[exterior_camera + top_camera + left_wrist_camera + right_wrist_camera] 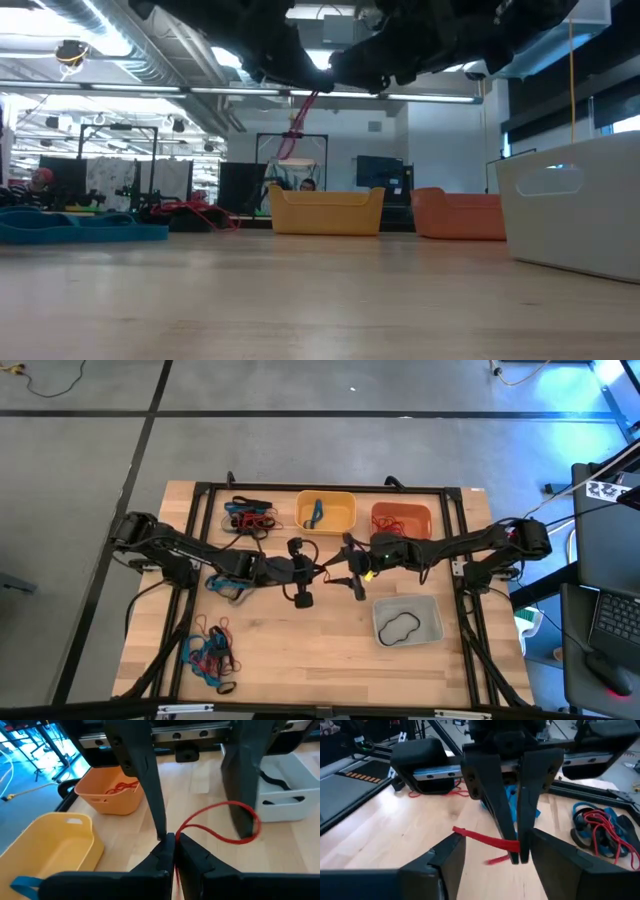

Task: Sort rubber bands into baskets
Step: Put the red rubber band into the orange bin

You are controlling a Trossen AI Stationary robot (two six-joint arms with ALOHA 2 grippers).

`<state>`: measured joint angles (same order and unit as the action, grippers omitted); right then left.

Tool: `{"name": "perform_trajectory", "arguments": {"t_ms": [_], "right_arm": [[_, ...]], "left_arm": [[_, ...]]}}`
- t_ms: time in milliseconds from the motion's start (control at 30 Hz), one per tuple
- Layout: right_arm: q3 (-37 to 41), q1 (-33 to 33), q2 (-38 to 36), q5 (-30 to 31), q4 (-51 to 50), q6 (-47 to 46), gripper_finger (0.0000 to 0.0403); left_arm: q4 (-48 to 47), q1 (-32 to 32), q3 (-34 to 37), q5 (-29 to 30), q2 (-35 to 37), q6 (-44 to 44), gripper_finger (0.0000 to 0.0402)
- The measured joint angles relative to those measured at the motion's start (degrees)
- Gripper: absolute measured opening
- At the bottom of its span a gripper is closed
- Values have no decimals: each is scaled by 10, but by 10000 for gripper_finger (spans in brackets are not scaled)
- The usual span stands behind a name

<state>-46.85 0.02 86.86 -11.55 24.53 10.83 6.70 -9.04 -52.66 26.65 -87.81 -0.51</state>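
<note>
Left gripper (318, 569) sits raised over the middle of the table (300, 650), and I see its fingers pressed together on a red rubber band (220, 822), which loops out from the pinched tips in my left wrist view. Facing it just to the right, the right gripper (344, 567) has its fingers (445, 857) spread apart on either side of that same red band, with the left arm's closed tips reaching into the gap between them; I cannot tell whether the right fingers touch the band. From the low camera I see the band (297, 125) hanging in the air well above the tabletop, under the dark arms. Reading the overhead picture from the left: a tangle of blue, red and black bands (210, 653) lies near the front left corner, another heap (247, 515) lies by the back edge, and a few blue ones (226, 586) show beneath the left arm. Next along the back edge comes the yellow basket (343, 501), which holds a blue band (316, 512). Beside it the orange basket (422, 512) holds red bands (392, 520), partly covered by the right arm. Nearer the front, on the right, the pale grey basket (434, 628) holds a black band (401, 628).
</note>
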Motion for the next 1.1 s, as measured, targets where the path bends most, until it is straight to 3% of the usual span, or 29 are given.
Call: {"name": "perform_trajectory", "arguments": {"t_ms": [400,667,967,1100], "right_arm": [[0,1,1,-6,2,27,14],[0,0,1,3,-3,31,15],[0,0,-2,5,-6,32,13],[1,0,-20,50,-42,45,4]], "left_arm": [[0,0,0,4,0,-6,13],[0,0,0,4,0,2,22],[-5,-10,0,4,5,4,122],[-34,-23,0,0,18,11,144]]}}
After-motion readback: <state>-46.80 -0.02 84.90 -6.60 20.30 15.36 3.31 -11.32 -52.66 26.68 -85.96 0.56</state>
